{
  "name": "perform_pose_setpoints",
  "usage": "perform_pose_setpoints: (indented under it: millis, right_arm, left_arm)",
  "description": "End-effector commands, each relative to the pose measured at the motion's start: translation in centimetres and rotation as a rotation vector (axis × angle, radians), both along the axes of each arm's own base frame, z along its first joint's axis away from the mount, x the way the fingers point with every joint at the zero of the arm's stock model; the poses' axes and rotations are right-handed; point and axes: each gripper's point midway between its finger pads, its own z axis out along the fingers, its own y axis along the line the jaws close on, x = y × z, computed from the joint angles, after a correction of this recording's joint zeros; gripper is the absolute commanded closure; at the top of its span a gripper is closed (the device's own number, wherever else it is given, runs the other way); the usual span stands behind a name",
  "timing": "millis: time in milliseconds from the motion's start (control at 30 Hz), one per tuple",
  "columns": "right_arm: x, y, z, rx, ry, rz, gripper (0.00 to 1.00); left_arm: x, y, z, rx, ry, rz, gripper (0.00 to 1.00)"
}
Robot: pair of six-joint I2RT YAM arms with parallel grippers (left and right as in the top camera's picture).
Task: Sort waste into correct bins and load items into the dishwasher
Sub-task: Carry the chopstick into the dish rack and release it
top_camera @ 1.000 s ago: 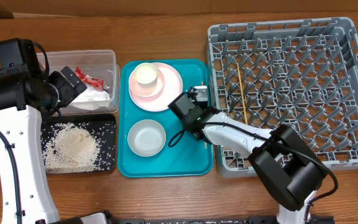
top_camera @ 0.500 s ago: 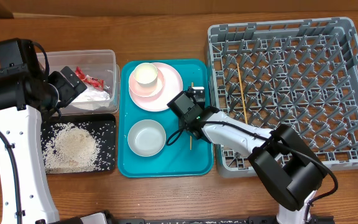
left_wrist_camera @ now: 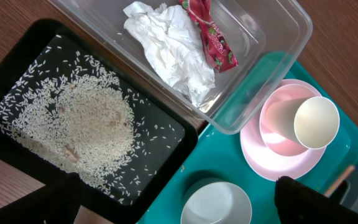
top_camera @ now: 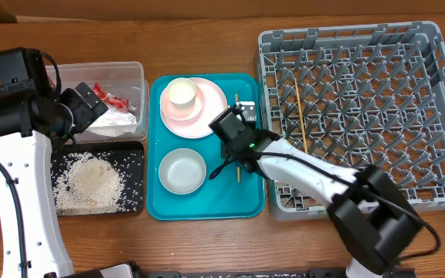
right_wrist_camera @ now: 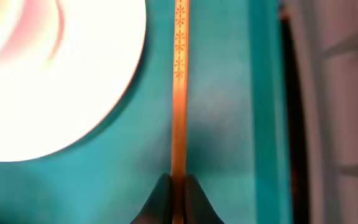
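Observation:
My right gripper (right_wrist_camera: 179, 186) is shut on a thin wooden chopsticks stick (right_wrist_camera: 179, 93) and holds it over the right part of the teal tray (top_camera: 247, 197), beside the pale pink plate (top_camera: 213, 108). In the overhead view that gripper (top_camera: 239, 123) is near the grey dish rack (top_camera: 431, 116). A second chopstick (top_camera: 300, 112) lies in the rack. A white cup (top_camera: 181, 93) sits on the plate. A white bowl (top_camera: 182, 171) is on the tray. My left gripper (left_wrist_camera: 179, 211) is open and empty, above the clear tub (top_camera: 68, 77).
The clear tub holds a crumpled white napkin (left_wrist_camera: 166, 43) and a red wrapper (left_wrist_camera: 213, 37). The black tray (top_camera: 134, 158) in front of it holds rice scraps (top_camera: 87, 184). The teal tray lies between the bins and the rack on the wooden table.
My right gripper has closed on the chopstick over the tray, then moved slightly up. The left arm has not moved.

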Motion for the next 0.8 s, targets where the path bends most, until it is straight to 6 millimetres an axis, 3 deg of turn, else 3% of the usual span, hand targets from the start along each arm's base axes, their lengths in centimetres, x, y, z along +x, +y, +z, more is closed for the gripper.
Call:
perform_pose_setpoints:
  millis: [0, 100, 267, 367, 633, 767]
  right_arm:
    - [1.4, -1.5, 5.8, -0.004, -0.151, -0.061, 0.96]
    - [2.1, -3.4, 9.4, -0.074, -0.267, -0.083, 0.96]
    - [3.2, -6.2, 12.1, -0.225, -0.357, -0.06, 0.96]
    - [4.1, -8.5, 12.2, -0.322, -0.351, -0.046, 0.96]
    - [6.0, -14.2, 11.9, -0.354, -0.308, -0.154, 0.96]
    - [6.3, -14.3, 10.5, -0.297, -0.228, -0.053, 0.96]
  left_arm:
    - [0.0, 0.0, -0.2, -0.007, 0.006, 0.003, 0.0]
    - [0.0, 0.0, -0.2, -0.006, 0.006, 0.003, 0.0]
    - [0.0, 0.0, -0.2, -0.006, 0.006, 0.003, 0.0]
    - [0.0, 0.0, -0.2, -0.006, 0.006, 0.003, 0.0]
    - [0.0, 0.0, -0.2, -0.007, 0.006, 0.003, 0.0]
    - [0.0, 0.0, -0.2, -0.007, 0.006, 0.003, 0.0]
